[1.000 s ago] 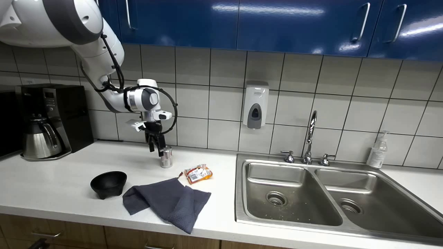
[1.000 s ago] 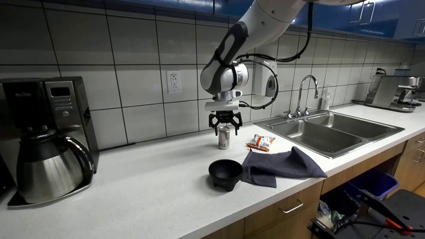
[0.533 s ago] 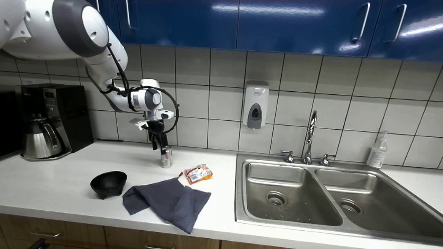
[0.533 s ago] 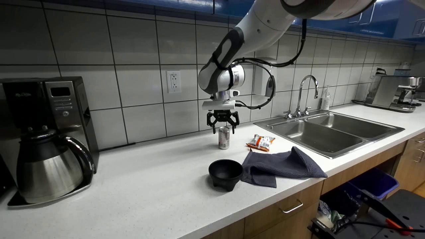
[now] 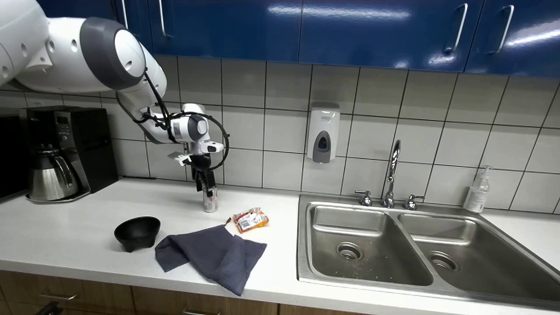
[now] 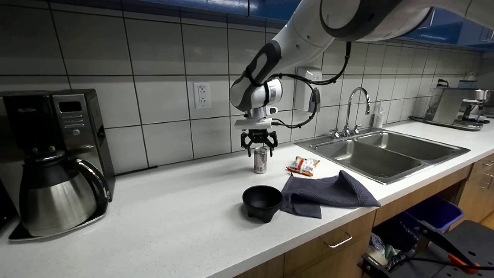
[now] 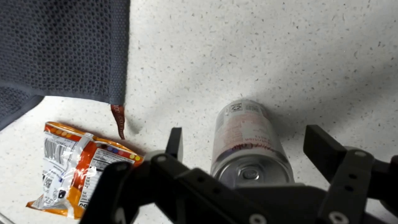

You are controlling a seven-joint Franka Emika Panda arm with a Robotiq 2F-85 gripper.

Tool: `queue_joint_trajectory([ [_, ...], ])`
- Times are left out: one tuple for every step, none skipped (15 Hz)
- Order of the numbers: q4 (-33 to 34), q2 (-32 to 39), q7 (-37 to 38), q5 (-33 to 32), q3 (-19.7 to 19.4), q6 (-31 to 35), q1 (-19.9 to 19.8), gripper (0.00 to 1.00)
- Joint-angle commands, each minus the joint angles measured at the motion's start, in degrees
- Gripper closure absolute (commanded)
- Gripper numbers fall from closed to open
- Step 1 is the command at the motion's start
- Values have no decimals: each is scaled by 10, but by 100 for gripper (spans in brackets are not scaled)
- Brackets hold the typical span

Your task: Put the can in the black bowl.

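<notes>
Likely pre-grasp: black gripper [image 6: 260, 155] spread, holding nothing, at silver cylindrical metal can [image 7: 250, 141] near back edge of white worktop [image 6: 173, 216]; next probably: centre, lower, clench.

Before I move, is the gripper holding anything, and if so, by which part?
Nothing is held. The gripper is open, and in the wrist view gaps show on both sides of the can, which stands upright on the counter.

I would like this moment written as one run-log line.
claw: open, at can | can: upright on counter, not gripped | black bowl: awaiting can | step: pre-grasp
</notes>
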Motion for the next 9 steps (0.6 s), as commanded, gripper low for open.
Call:
queue_joint_trajectory([
  [62,31,14,7,1,-42,-7,0],
  [70,35,15,7,1,-47,-8,0],
  [79,39,16,8,1,-52,-10,0],
  [87,44,17,7,1,-56,-10,0],
  [94,48,18,7,1,-59,-11,0],
  [102,52,19,7,1,-64,-12,0],
  [110,57,19,7,2,-69,-13,0],
  [117,61,20,7,1,-72,-14,0],
  [123,65,21,6,1,-75,-15,0],
])
